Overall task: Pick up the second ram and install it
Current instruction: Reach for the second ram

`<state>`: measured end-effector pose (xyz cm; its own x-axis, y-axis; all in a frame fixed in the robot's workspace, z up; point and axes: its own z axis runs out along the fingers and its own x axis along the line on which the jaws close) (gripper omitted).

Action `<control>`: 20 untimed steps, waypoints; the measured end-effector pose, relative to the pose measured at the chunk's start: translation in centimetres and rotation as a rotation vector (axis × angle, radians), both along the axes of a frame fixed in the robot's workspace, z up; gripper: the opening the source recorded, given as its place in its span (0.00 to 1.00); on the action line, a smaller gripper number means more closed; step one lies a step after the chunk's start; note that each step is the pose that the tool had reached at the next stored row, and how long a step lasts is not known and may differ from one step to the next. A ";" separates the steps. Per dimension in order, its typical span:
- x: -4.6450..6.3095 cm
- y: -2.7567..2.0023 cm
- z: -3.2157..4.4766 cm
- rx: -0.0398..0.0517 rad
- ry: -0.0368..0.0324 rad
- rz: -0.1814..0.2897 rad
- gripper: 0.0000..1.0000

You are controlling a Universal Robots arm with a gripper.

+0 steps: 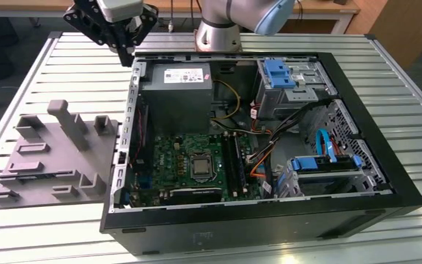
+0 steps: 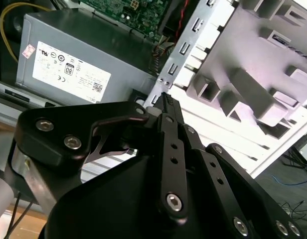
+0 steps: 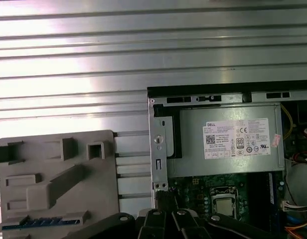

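First wrist view: the second ram (image 3: pixel 41 222), a thin blue-green strip, sits in a slot of the grey moulded holder (image 3: pixel 54 164) on the ribbed metal bench (image 3: pixel 143 45), well apart from the black gripper (image 3: pixel 164 199). The exterior view shows the gripper (image 1: pixel 127 52) pinched closed and empty. It hangs above the black case's (image 1: pixel 270 220) far corner, beside the boxy grey power supply (image 1: pixel 174 99).

One slatted bench (image 1: pixel 387 71) carries one open computer case (image 1: pixel 262 220) and one grey holder tray (image 1: pixel 50 159) with one ram stick (image 3: pixel 34 222), the case holding one power-supply box (image 1: pixel 176 93), one green motherboard (image 1: pixel 174 157) and two blue drive brackets (image 1: pixel 278 72) (image 1: pixel 321 163), beside one pincer (image 1: pixel 127 55).
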<state>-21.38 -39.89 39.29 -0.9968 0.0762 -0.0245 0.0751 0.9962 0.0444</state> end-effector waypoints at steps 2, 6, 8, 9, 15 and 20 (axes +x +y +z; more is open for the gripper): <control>-0.5 0.00 -0.01 0.0000 -0.0001 0.000 0.11; -1.3 0.00 -0.01 0.0000 -0.0001 0.000 0.11; -1.6 0.00 -0.01 -0.0001 0.0000 0.000 0.11; -1.8 0.00 -0.02 -0.0001 0.0000 0.000 0.11; -3.2 0.00 -0.07 0.0000 -0.0001 0.000 0.11; -4.7 0.00 -0.09 -0.0001 -0.0002 0.000 0.11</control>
